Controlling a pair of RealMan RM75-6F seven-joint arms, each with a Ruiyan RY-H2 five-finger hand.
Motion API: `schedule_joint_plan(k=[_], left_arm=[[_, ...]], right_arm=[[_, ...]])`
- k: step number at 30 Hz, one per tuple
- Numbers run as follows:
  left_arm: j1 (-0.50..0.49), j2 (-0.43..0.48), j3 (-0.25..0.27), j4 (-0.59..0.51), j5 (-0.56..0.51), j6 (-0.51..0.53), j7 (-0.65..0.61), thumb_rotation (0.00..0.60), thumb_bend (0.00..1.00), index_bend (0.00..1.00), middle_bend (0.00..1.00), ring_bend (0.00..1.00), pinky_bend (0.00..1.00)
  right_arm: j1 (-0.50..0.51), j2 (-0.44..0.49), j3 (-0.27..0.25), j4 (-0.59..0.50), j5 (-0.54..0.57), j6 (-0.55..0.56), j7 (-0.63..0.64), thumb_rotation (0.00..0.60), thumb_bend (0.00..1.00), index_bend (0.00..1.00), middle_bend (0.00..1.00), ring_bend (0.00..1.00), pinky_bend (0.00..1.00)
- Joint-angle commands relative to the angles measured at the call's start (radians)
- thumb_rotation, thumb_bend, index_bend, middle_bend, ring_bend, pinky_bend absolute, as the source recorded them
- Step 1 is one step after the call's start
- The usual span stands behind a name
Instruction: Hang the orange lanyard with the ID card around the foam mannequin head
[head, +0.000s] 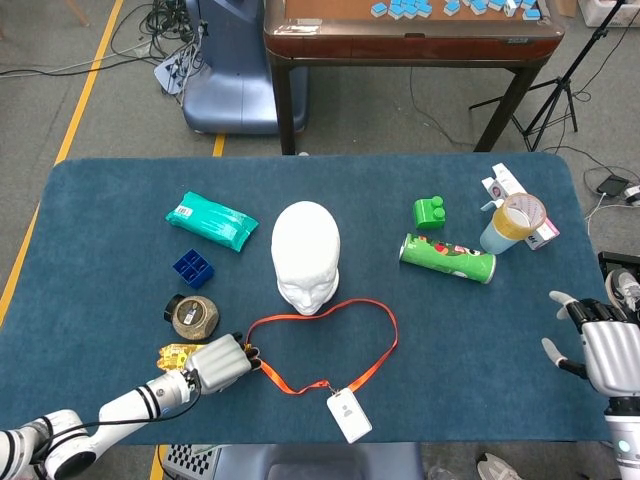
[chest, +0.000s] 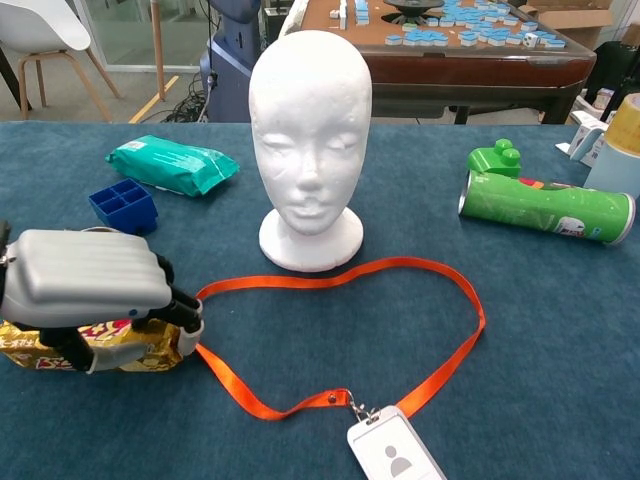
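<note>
The orange fabric lanyard (chest: 340, 275) lay in a flat loop on the blue-covered worktop (head: 480, 330) just in front of the upright white foam mannequin head (chest: 309, 140), with its white ID card (head: 348, 416) at the near edge. The left robot hand (chest: 95, 297) rested over a gold-wrapped snack bar (chest: 60, 345) with its fingers curled at the loop's left end, though it was not gripping the strap. The right robot hand (head: 605, 350) hovered at the worktop's right edge, fingers spread and holding nothing.
</note>
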Motion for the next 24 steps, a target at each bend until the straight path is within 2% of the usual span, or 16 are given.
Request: schedule_joint_plan(k=[1,6,17,21,24], left_arm=[[0.009,0.016,0.011,-0.006,-0.005,0.012,0.011,0.600,0.52,0.36,0.34,0.48,0.27],[0.027,0.061,0.035,-0.020,-0.009,0.034,0.034,0.600,0.52,0.40,0.38,0.48,0.27],[0.066,0.160,0.095,-0.043,-0.011,0.059,0.088,0.600,0.52,0.41,0.39,0.49,0.27],[0.072,0.169,0.091,-0.061,-0.007,0.079,0.067,0.600,0.52,0.41,0.39,0.49,0.27],[0.070,0.159,0.072,-0.064,0.011,0.106,-0.009,0.600,0.52,0.40,0.39,0.49,0.27]], right_arm=[[0.001,-0.001,-0.001,0.000,-0.003,-0.001,0.001,0.600,0.27,0.25,0.44,0.29,0.32],[0.003,-0.002,-0.001,0.001,-0.004,-0.005,0.002,0.600,0.27,0.25,0.44,0.29,0.32],[-0.002,-0.001,-0.002,-0.003,-0.010,0.004,0.000,0.600,0.27,0.25,0.44,0.29,0.32],[-0.001,-0.003,-0.002,-0.003,-0.013,0.003,-0.001,0.600,0.27,0.25,0.44,0.29,0.32],[-0.001,-0.003,-0.003,-0.001,-0.015,0.003,0.001,0.600,0.27,0.26,0.44,0.29,0.32]])
